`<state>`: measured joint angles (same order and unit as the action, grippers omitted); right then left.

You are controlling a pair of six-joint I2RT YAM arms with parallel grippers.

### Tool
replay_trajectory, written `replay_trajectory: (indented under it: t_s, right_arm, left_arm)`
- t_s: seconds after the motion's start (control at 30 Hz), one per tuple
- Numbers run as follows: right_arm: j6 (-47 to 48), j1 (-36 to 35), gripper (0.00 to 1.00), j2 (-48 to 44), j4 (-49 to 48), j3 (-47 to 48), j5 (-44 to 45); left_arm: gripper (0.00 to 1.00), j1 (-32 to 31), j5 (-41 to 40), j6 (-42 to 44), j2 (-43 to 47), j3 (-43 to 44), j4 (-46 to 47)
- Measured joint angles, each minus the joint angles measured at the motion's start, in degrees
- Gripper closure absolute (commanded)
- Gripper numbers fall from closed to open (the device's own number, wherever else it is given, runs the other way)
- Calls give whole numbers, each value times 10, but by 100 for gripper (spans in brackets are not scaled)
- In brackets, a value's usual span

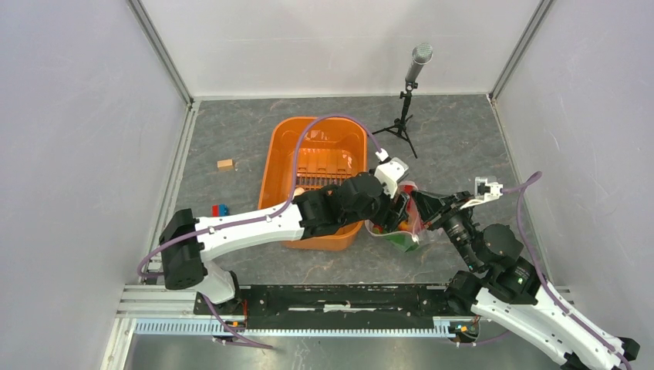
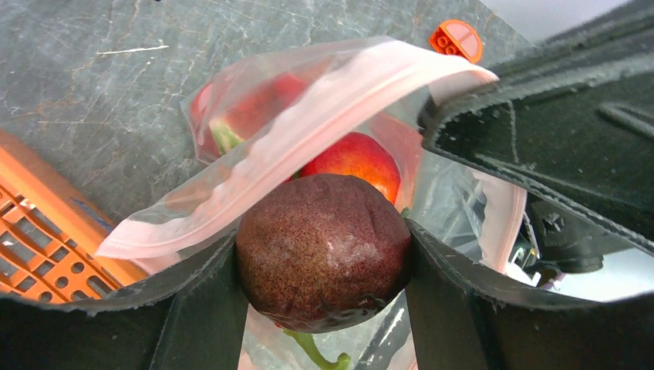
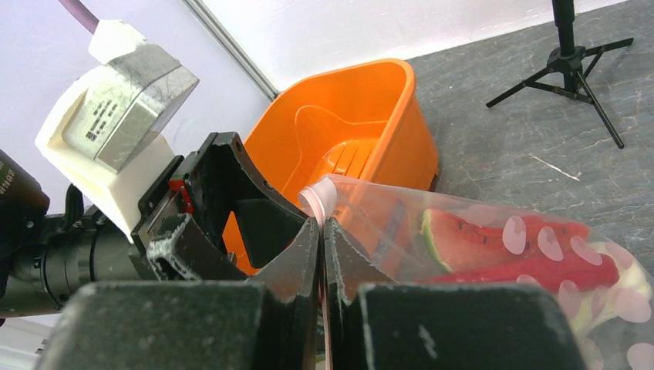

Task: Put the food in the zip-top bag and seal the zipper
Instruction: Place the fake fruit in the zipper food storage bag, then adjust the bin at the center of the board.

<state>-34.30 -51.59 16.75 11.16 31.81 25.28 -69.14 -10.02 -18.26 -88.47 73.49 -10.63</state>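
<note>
My L claw (image 2: 322, 266) pinches the dark round piece (image 2: 320, 239) right at the zip-top bag (image 2: 224, 108) mouth, opening just ahead; R claw (image 3: 321, 247) clamps the zipper (image 3: 315, 200) edge.

Zip-top bag (image 1: 405, 235) largely covered by left gripper (image 1: 396, 211) and right gripper (image 1: 415, 210) at top-view centre; green stalk (image 2: 312, 353) cropped at left wrist view's lower edge; red-blue blocks (image 1: 220, 210) too small to resolve.
</note>
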Motion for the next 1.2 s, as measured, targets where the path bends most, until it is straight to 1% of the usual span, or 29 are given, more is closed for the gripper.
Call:
replay_trajectory:
  t_s: [0.07, 0.17, 0.27, 0.37, 0.5, 0.63, 0.73, 0.8, 0.9, 1.07, 1.2]
  right_arm:
    - [-2, 0, 92, 1, -1, 0, 0]
    - [-4, 0, 92, 1, -4, 0, 1]
    - [-4, 0, 92, 1, -3, 0, 4]
    - [-4, 0, 93, 1, -3, 0, 16]
    - [-4, 0, 94, 1, 10, 1, 46]
    - [1, 0, 94, -5, 58, 21, 106]
    - [17, 0, 93, -21, 89, 44, 161]
    - [30, 0, 93, -28, 110, 64, 193]
    - [38, 0, 93, -32, 130, 83, 223]
    - [39, 0, 93, -40, 147, 83, 229]
    - [36, 0, 93, -56, 159, 81, 234]
  left_arm:
    - [18, -1, 9, 5, -2, 0, -1]
    - [1, -2, 18, 10, -2, 1, 0]
    - [0, -2, 30, 12, 1, 1, -3]
    - [0, -2, 35, 12, 23, -4, -4]
    - [0, -2, 56, 12, 107, -28, -4]
    - [0, -2, 90, 10, 205, -80, 5]
    - [0, -4, 112, 2, 240, -125, 15]
    - [0, -5, 116, -5, 236, -148, 15]
    - [0, -14, 115, -10, 202, -166, 5]
    - [0, -56, 80, -17, 115, -143, -8]
    - [0, -68, 19, -61, 64, -130, -8]
